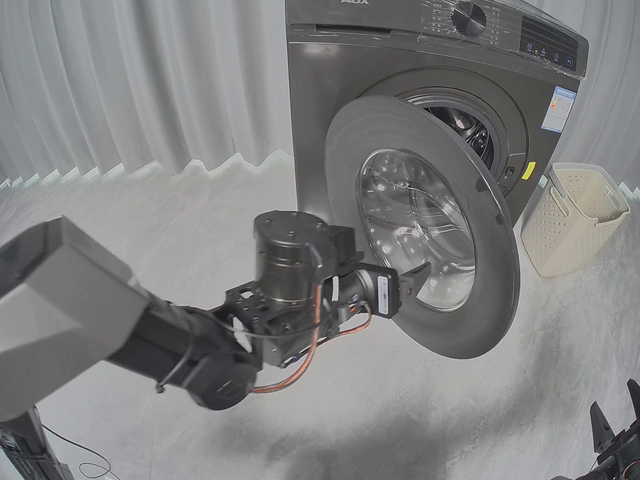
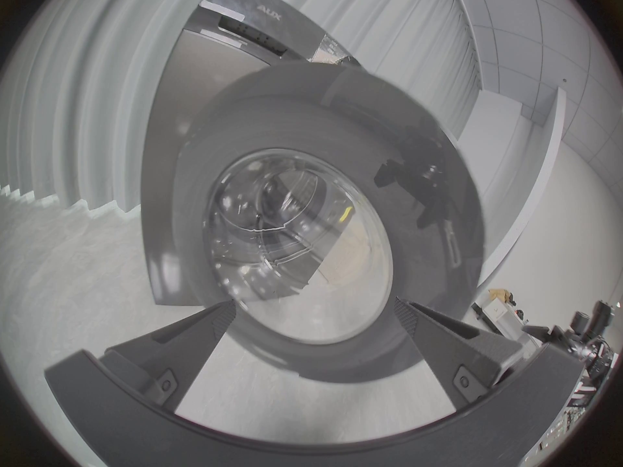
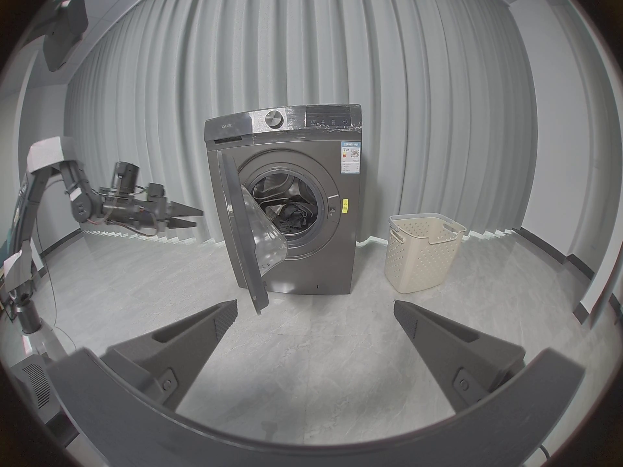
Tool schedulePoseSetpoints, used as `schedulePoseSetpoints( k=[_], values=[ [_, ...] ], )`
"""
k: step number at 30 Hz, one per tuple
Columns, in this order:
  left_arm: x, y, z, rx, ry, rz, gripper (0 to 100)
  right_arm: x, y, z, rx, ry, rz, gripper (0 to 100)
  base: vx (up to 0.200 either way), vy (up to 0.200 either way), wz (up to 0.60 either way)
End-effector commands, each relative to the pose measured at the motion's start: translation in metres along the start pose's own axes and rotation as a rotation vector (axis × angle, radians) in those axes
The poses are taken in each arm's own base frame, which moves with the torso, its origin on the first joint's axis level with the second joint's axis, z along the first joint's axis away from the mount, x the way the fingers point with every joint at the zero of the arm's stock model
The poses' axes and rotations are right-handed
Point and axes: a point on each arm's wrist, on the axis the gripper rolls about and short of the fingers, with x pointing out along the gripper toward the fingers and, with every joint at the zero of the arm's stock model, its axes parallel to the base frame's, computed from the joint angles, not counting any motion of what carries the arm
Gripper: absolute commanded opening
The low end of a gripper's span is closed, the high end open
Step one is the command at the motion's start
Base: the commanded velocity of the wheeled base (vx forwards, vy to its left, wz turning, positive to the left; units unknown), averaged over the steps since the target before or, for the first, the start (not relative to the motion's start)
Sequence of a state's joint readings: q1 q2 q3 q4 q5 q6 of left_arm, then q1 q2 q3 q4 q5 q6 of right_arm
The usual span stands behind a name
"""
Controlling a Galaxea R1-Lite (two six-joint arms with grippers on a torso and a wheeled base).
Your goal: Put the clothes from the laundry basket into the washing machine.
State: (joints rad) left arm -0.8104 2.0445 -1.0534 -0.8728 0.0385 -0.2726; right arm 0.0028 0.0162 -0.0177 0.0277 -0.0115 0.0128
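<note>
Head view has the left gripper (image 1: 415,280) up against the outer face of the washing machine's (image 1: 320,101) open door (image 1: 373,135), level with the lower edge of its glass bowl. Its fingers are spread wide with nothing between them. Whether a fingertip is touching the door is hard to tell; the right wrist view suggests a small gap.

The door hangs from the machine's left side and swings out toward the near side, so it stands between this gripper and the drum. A push to the far right would close it.

Dark clothes (image 3: 292,215) lie inside the drum. The laundry basket (image 1: 577,218) stands on the floor just right of the machine.

The right gripper (image 1: 617,411) hangs low at the near right, well away from the door, also wide open and empty. The left arm is clearly the nearer one, and by my judgement closing the door falls to it.
</note>
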Motion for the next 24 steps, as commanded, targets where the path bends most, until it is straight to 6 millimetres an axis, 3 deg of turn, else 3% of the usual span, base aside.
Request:
schedulePoseSetpoints(
  k=[1, 2, 3, 4, 5, 6, 8, 17, 24],
  values=[
    [-0.139, -0.003, 0.032, 0.056, -0.055, -0.013, 100, -0.001, 0.000, -0.002, -0.010, -0.009, 0.007, 100, 0.000, 0.000, 0.00],
    [-0.171, 0.000, 0.026, 0.071, -0.053, -0.009, 100, -0.001, 0.000, -0.002, -0.010, -0.009, 0.009, 100, 0.000, 0.000, 0.00],
    [-0.190, 0.001, 0.023, 0.088, -0.059, -0.010, 100, -0.001, 0.000, -0.002, -0.011, -0.009, 0.009, 100, 0.000, 0.000, 0.00],
    [-0.205, 0.003, 0.021, 0.108, -0.071, -0.007, 100, -0.001, 0.000, -0.002, -0.011, -0.009, 0.009, 100, 0.000, 0.000, 0.00],
    [-0.205, 0.003, 0.021, 0.108, -0.071, -0.007, 100, -0.001, 0.000, -0.002, -0.011, -0.009, 0.009, 100, 0.000, 0.000, 0.00],
    [-0.236, 0.008, 0.014, 0.151, -0.088, 0.010, 100, -0.001, 0.000, -0.002, -0.011, -0.009, 0.009, 100, 0.000, 0.000, 0.00],
    [-0.260, 0.013, 0.005, 0.169, -0.096, 0.037, 100, -0.001, 0.000, -0.002, -0.011, -0.009, 0.009, 100, 0.000, 0.000, 0.00],
    [-0.342, 0.041, -0.035, 0.162, -0.191, 0.323, 100, -0.001, 0.000, -0.002, -0.013, -0.006, 0.010, 100, 0.000, 0.000, 0.00],
    [-0.388, 0.038, -0.067, 0.161, -0.281, 0.562, 100, -0.001, 0.000, -0.002, -0.014, -0.008, 0.009, 100, 0.000, 0.000, 0.00]
  ],
)
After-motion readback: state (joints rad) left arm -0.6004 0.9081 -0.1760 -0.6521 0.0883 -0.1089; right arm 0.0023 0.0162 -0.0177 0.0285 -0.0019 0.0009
